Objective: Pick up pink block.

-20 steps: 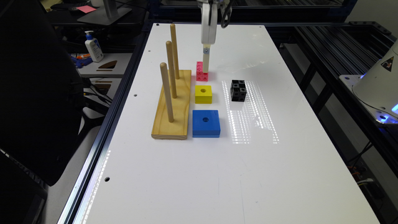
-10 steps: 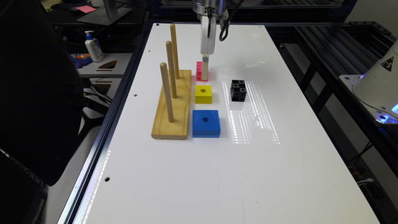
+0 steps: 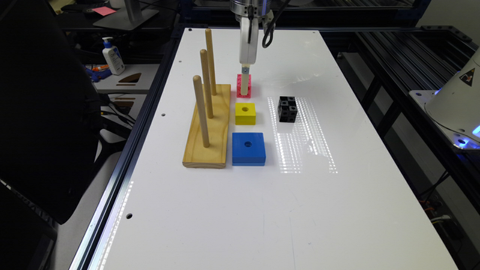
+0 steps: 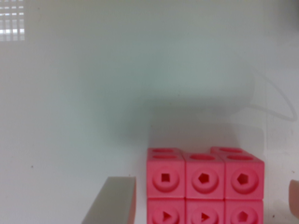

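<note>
Pink block [image 4: 204, 186] sits btwn hand's [image 4: 210, 205] spread fingers [image 4: 112, 203].

Pink block [image 3: 243, 86] seen on the white table [image 3: 262, 210].
Bright pink joined cubes with a holed face each are shown [image 4: 204, 186]; it is set just beyond the yellow block [image 3: 245, 113], apart from it.

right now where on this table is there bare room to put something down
The near half of the white table, in front of the blue block, is bare, as is the strip at the exterior view's right of the black block. It is crowded along the peg board, where the yellow block, the pink block and the claw line up.
</note>
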Motion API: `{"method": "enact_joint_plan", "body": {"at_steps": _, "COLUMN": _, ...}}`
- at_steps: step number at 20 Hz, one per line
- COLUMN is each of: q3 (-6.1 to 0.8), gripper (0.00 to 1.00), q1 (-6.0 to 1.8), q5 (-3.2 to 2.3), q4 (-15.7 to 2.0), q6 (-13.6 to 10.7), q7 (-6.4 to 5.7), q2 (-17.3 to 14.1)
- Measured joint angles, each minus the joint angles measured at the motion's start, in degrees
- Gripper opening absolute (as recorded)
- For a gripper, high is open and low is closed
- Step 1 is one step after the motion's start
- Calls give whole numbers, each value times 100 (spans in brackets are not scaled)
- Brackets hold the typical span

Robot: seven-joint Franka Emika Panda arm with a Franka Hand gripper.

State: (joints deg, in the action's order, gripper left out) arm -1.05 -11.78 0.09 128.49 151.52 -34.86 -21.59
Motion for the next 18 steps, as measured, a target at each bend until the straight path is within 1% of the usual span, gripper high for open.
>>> {"method": "enact_joint_plan", "body": {"at_steps": 3, "q3": -7, "gripper": 100, "q1": 2, "q5": 0, "q4": -6, "q6": 60, "q7": 0, "q2": -100}}
{"method": "enact_joint_plan", "body": {"at_steps": 6, "q3": -10, "gripper": 100, "q1": 2, "q5": 0, "q4": -17, "q6": 244, "q7": 0, "q2": -279}}
{"method": "enact_joint_plan", "body": {"at_steps": 8, "q3": -11, "gripper": 100, "q1": 2, "q5": 0, "q4": -58, "q6": 309, "q7": 0, "q2": -373}}
{"method": "enact_joint_plan", "body": {"at_steps": 12, "q3": -11, "gripper": 100, "q1": 2, "q5": 0, "q4": -134, "q6": 315, "q7": 0, "q2": -438}}
{"method": "enact_joint_plan", "body": {"at_steps": 18, "q3": -11, "gripper": 100, "q1": 2, "q5": -4, "q4": -147, "q6": 324, "q7": 0, "q2": -465}}
